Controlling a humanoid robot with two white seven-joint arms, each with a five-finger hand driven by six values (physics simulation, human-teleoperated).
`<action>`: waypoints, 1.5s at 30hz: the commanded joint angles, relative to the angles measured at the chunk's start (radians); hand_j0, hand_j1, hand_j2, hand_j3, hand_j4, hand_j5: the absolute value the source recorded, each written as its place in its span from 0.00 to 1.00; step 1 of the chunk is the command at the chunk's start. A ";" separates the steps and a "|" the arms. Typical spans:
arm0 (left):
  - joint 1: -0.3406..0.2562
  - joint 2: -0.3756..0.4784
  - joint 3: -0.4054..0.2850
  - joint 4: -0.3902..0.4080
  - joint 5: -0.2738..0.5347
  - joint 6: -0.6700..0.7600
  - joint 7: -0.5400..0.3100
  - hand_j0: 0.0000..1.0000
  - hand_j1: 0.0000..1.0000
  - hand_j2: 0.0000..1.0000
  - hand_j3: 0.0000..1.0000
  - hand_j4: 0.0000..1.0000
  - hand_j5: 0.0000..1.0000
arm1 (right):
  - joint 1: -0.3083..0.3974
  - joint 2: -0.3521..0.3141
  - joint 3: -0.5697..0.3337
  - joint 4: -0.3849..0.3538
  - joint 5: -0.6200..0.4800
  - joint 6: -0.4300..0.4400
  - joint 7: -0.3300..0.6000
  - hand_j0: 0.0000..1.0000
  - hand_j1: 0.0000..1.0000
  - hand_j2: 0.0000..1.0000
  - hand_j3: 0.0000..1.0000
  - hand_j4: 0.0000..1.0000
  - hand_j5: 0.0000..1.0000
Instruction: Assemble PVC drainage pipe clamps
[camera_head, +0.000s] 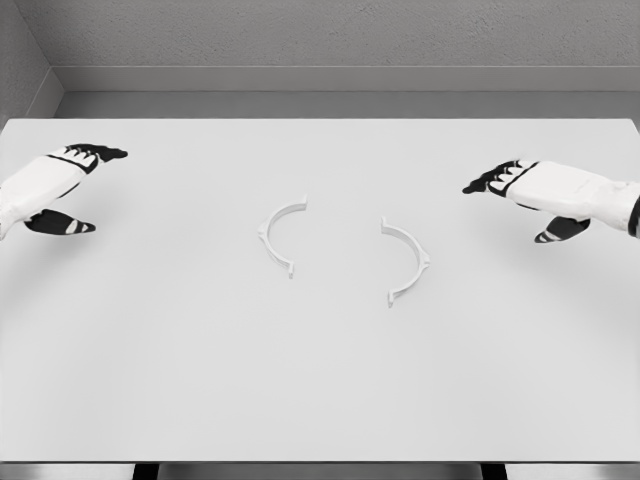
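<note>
Lying flat near the middle of the table (320, 400), two white clamp halves are observed, well apart from each other and not joined. Left half (277, 237): a thin arc bulging toward the left, its open side facing the centre, upper end pointing up and right, lower end down and right, with a small tab on its outer curve. Right half (409, 262): a matching arc bulging toward the right, open side facing the centre, sitting slightly lower in the view than its partner, also with a small tab on the outer curve. The two open sides face one another across a bare gap of tabletop. Left hand (62, 185): enters at the left edge, over the table, well apart from the left half; white back, dark fingers extended toward the right, thumb held apart below, nothing in its grasp. Right hand (535, 190): enters at the right edge at about the same height in the view, well apart from the right half; dark fingers extended toward the left, thumb set apart below, nothing in its grasp. Neither hand touches either half. Table surface is plain white; a grey wall (340, 35) stands behind its far edge.
</note>
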 joint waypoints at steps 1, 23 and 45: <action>0.000 -0.009 0.001 0.001 0.005 0.001 0.002 1.00 1.00 1.00 1.00 1.00 1.00 | 0.000 0.008 0.022 -0.012 -0.007 0.003 0.003 1.00 1.00 1.00 1.00 1.00 1.00; -0.166 -0.380 -0.114 0.004 -0.318 0.324 -0.003 1.00 1.00 1.00 1.00 1.00 1.00 | 0.095 0.006 0.011 -0.150 -0.169 0.016 0.003 1.00 1.00 1.00 1.00 1.00 1.00; -0.212 -0.460 -0.249 0.030 -0.351 0.399 0.003 1.00 1.00 1.00 1.00 1.00 1.00 | 0.202 0.141 0.010 -0.227 -0.226 0.102 -0.080 1.00 1.00 1.00 1.00 1.00 1.00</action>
